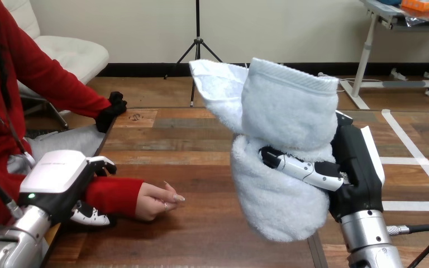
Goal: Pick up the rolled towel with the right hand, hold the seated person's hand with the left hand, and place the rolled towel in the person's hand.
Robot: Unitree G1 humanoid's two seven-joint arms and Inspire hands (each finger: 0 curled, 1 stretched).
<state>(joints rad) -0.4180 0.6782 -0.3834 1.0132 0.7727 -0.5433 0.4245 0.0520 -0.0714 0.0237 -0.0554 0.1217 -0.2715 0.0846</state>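
Fingers (304,169) of my right hand (357,167) wrap the rolled towel (285,111), held upright above the table (201,240) at three o'clock. My left hand (61,178), at eight o'clock, is closing around the person's red-sleeved forearm (114,195), with fingers over it and thumb beneath. The person's hand (156,202) rests loosely curled on the table at seven o'clock.

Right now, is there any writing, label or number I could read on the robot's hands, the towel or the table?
Nothing here can be read as words or numbers.
Faint small print on the white shell of the left hand: too small to read.
Rolled towel, right hand, table: no writing shows.
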